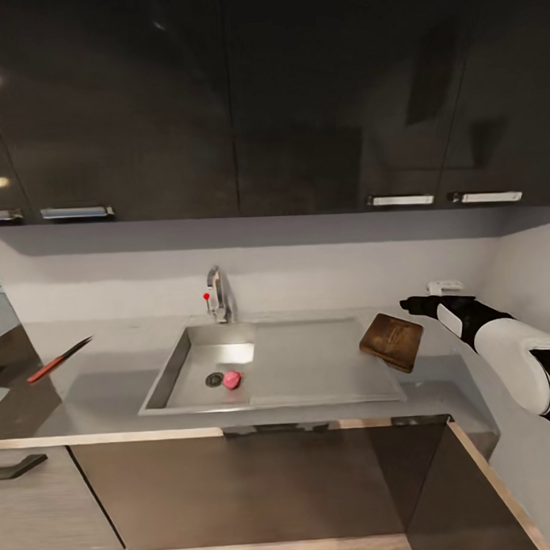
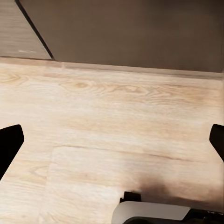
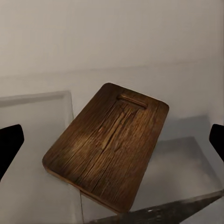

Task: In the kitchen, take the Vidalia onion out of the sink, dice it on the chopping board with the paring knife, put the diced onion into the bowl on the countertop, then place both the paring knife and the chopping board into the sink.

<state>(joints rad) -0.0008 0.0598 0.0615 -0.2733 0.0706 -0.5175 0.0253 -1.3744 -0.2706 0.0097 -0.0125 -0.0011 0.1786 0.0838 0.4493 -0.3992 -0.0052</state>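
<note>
The right gripper [image 1: 415, 304], black-fingered on a white forearm, reaches in over the far right of the matte grey countertop [image 1: 111, 352]. In the right wrist view its two dark fingertips [image 3: 10, 144] sit far apart at the frame's edges, so the jaws stand wide and grip nothing. Just ahead of them and below lies the dark brown wooden chopping board [image 3: 109, 144] with rounded corners, visible grain and a slot handle at its far end. That view shows the board tilted, one end over the flat steel drainboard and the rest over grey counter; whether the fingers touch it I cannot tell.

The head view gives the wider scene: the board [image 1: 392, 341] sits at the right rim of the rectangular stainless-steel sink [image 1: 175, 374], just beside the gripper. Well away from that gripper, across the drainboard, the small pink-red Vidalia onion [image 1: 232, 379] rests on the basin floor, touching or nearly touching the round drain [image 1: 214, 379]. Behind the basin rises the curved chrome faucet [image 1: 218, 294] with its red dot. Farthest from the right gripper, on the counter beyond the sink, lies the slim paring knife [image 1: 59, 359], red-handled with a dark blade.

The left gripper [image 2: 112, 140] hangs with its fingertips spread wide over a pale wood-plank floor [image 2: 112, 116], with grey-brown cabinet fronts [image 2: 130, 32] beyond.
</note>
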